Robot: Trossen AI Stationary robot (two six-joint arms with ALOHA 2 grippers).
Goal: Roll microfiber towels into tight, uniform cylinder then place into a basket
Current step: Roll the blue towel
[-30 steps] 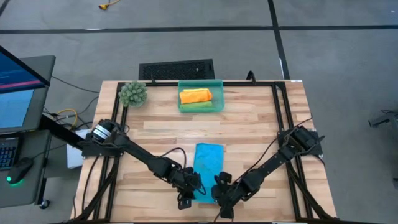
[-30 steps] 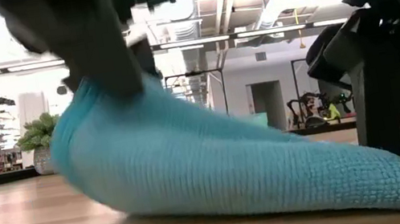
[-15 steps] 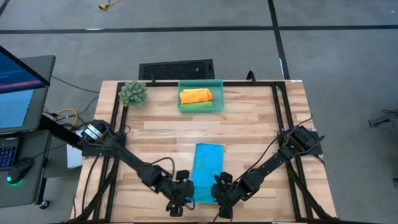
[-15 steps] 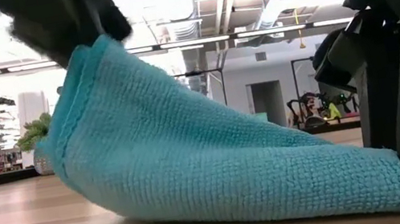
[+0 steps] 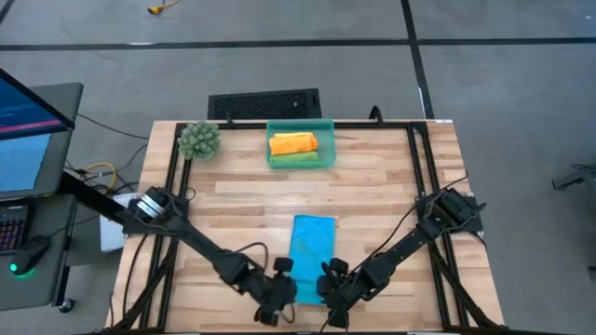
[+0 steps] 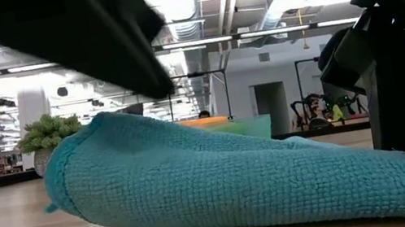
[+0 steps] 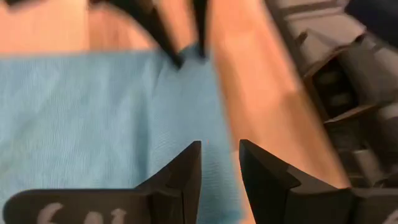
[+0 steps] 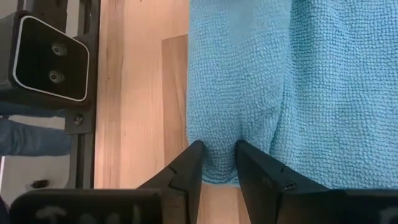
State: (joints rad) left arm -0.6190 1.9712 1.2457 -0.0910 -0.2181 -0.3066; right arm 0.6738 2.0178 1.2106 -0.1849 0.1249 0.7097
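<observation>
The bright blue microfiber towel [image 5: 313, 244] lies lengthwise on the wooden table, its near end humped [image 6: 221, 176] and its near left corner low on the wood. My left gripper [image 7: 219, 146] hovers above the towel's near left part [image 5: 285, 296]. A narrow gap shows between its fingers and nothing is in it. My right gripper [image 8: 217, 146] is shut on the towel's near right corner [image 5: 326, 293]. The teal basket [image 5: 326, 126] stands at the far middle, with an orange roll [image 5: 292, 143] and a green roll [image 5: 296, 159] lying in it. My right gripper pinches a bunched ridge of the towel at its near right corner [image 8: 217, 163] between its two fingers. The fingers slant down from the table's right side. The cloth there is gathered into a fold; the rest of the towel [image 8: 261, 74] lies on the table.
A spiky green plant ball [image 5: 199, 140] stands at the far left corner. Black frame rails [image 5: 414, 167] run along the table's sides. A small black camera [image 8: 50, 62] sits at the near edge. A laptop [image 5: 23, 130] stands off the table's left.
My left gripper has moved toward the table's near edge and rolled its wrist. The towel's near left corner, which it held raised, has dropped free of it and now lies low on the table. The right corner has stayed where it was.
</observation>
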